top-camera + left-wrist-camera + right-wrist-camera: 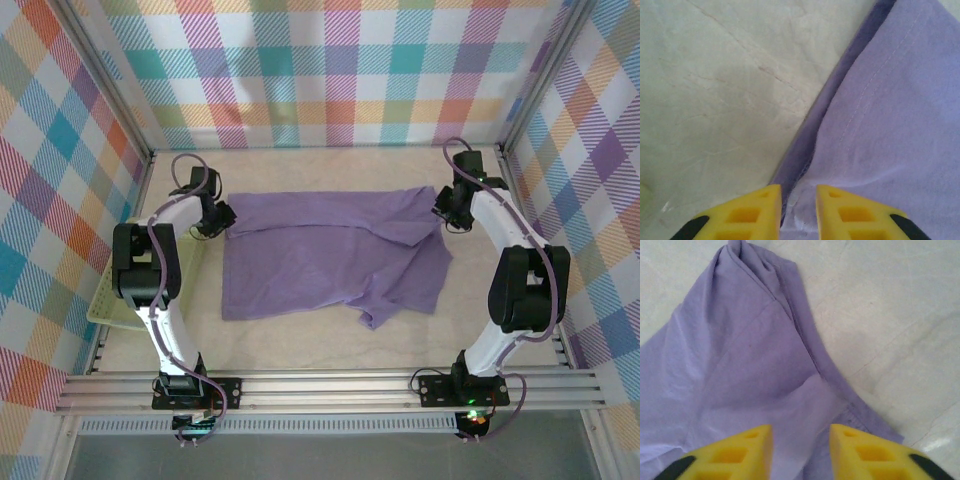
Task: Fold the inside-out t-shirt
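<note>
Top external view, from the left: checked walls (330, 70) close in the pale table (300, 350), and a light yellow-green tray (108, 305) sits at its left edge, partly under my left arm (150, 270) and just clear of the cloth. Nothing lies on or across the t-shirt (330, 255).

That purple t-shirt is spread mostly flat in the middle of the table, closer to the far edge than the near one. One layer is folded over on its right side, and a flap points toward the near edge.

My left pincer (215, 218) sits at the shirt's far left corner. In the left wrist view its yellow fingers (740, 215) stand apart, with the stitched hem running through the gap below them and nothing pinched. My right pincer (450, 208) is at the far right corner. In the right wrist view its fingers (735, 452) are also spread, over rumpled cloth near the shirt's edge, gripping nothing.

Both arms rise from the near edge to raised elbows, then reach toward the far edge. My right arm (525, 285) mirrors the left, wrists tipped down at the cloth.
</note>
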